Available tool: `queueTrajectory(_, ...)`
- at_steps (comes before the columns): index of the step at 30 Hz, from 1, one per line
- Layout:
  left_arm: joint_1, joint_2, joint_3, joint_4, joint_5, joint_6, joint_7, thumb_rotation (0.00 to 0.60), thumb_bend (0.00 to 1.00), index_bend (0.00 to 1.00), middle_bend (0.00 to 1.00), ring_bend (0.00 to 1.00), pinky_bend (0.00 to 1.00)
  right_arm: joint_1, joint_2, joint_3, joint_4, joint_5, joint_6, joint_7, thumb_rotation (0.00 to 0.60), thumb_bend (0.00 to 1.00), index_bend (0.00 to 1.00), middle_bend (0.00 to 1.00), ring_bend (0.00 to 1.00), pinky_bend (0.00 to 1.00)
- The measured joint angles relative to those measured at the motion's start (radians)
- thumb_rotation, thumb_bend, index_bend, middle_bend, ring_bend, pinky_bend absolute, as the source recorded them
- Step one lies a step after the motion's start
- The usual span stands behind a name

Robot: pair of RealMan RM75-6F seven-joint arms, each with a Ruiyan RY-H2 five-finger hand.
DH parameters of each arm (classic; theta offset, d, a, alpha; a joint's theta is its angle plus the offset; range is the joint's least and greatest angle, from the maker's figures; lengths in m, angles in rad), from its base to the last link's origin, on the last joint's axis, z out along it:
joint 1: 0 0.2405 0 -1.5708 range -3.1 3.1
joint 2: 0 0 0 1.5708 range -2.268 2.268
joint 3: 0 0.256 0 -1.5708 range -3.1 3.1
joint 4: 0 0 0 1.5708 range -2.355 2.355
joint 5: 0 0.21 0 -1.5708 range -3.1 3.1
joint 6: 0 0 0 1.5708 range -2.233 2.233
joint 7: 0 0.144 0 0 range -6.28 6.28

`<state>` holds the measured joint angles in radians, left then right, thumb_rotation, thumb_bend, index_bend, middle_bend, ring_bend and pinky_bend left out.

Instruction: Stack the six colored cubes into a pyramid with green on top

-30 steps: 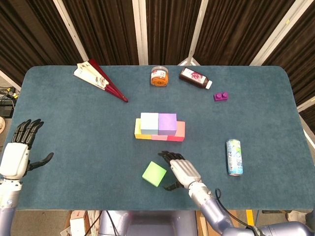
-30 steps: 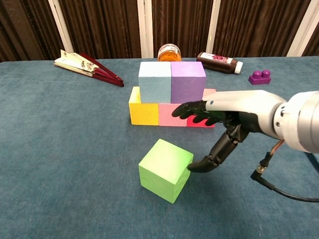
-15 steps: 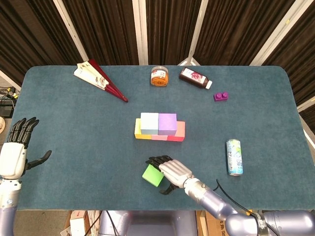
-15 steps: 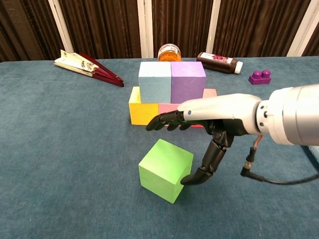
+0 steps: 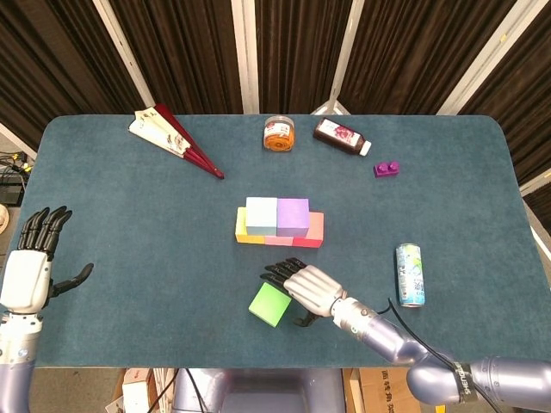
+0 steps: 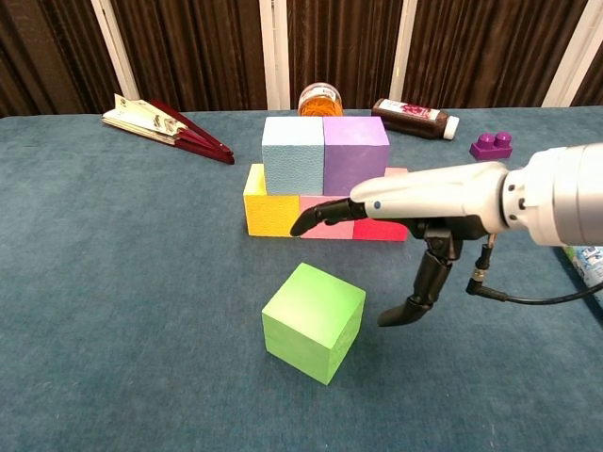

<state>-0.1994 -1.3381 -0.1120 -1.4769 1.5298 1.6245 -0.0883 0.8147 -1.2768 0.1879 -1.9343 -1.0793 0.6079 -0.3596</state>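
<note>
— Far left?
— Left hand (image 5: 33, 268) at the table's (image 5: 129, 224) near-left edge, fingers spread apart and pointing up, thumb out to the side, holding nothing. Seen in the head view only.

— Up at the back?
— Folded red fan (image 5: 175, 139) at the far left, lying flat. Further right, orange-lidded jar (image 5: 278, 133) upright, then a dark bottle (image 5: 341, 137) on its side, then a small purple toy brick (image 5: 386, 169).

— And the cubes?
— Mid-table, five stacked in two rows. Bottom row: yellow cube (image 6: 269, 213), pink cube (image 6: 322, 217), red cube (image 6: 384, 226), touching side by side. On top: light blue cube (image 6: 293, 154) and purple cube (image 6: 355, 154), also touching. Green cube (image 6: 314, 321) alone on the cloth, nearer than the stack, turned at an angle, resting flat.

— Anything gripping it?
— No. Right hand (image 6: 419, 205) hovering above and just right of the green cube, fingers (image 6: 320, 213) stretched out toward the left in front of the bottom row, thumb hanging down beside the cube's right face with a visible gap in the chest view. Spread wide, nothing held.

— Far right?
— Drink can (image 5: 410, 274) lying on its side, well apart from the cubes.
</note>
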Motion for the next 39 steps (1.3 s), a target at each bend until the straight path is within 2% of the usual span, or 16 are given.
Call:
queueTrajectory(11, 0.017, -0.023, -0.016, -0.002, 0.002, 0.036, 0.022, 0.6, 0.27, 0.11, 0.07, 0.0, 0.0, -0.014, -0.011, -0.047, 0.085, -0.263, 0.006, 0.156, 0.6, 0.27, 0.09, 0.09, 0.0, 0.0)
queueTrajectory(18, 0.024, -0.034, -0.024, -0.007, -0.003, 0.046, 0.038, 0.6, 0.27, 0.11, 0.07, 0.0, 0.0, -0.008, -0.026, -0.077, 0.148, -0.39, 0.027, 0.262, 0.6, 0.27, 0.09, 0.1, 0.0, 0.0)
queueTrajectory(29, 0.03, -0.032, -0.031, -0.018, -0.02, 0.032, 0.084, 0.6, 0.27, 0.11, 0.07, 0.0, 0.0, 0.04, -0.076, -0.107, 0.237, -0.494, 0.05, 0.381, 0.6, 0.27, 0.09, 0.1, 0.0, 0.0)
queueTrajectory(39, 0.031, -0.032, -0.041, -0.017, -0.035, 0.021, 0.081, 0.6, 0.27, 0.11, 0.08, 0.0, 0.0, 0.081, -0.127, -0.119, 0.287, -0.527, 0.063, 0.407, 0.6, 0.27, 0.13, 0.13, 0.0, 0.0)
